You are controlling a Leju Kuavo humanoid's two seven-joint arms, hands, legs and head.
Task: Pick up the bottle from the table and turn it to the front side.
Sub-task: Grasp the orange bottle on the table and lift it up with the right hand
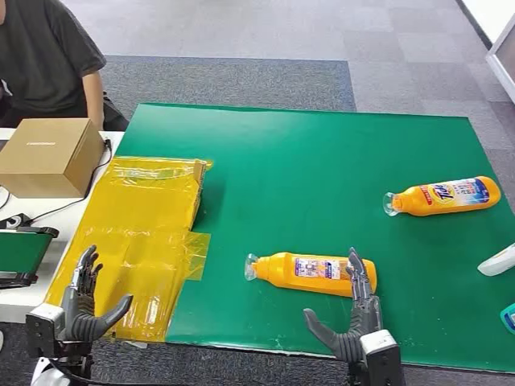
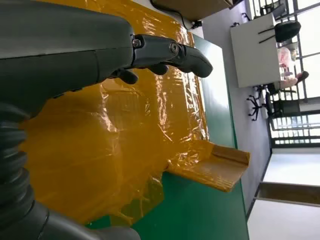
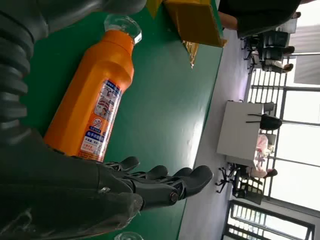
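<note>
Bottle (image 1: pixel 311 273) flat beside right hand (image 1: pixel 352 322)

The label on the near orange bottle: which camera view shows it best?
The right wrist view: the near orange bottle lies close, its label large beside the open right hand. The head view shows the whole bottle, its label small. The left wrist view looks at yellow plastic sheet.

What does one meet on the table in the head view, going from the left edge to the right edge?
Cardboard box → yellow plastic sheet → near orange bottle → far orange bottle → white object at the right edge.
</note>
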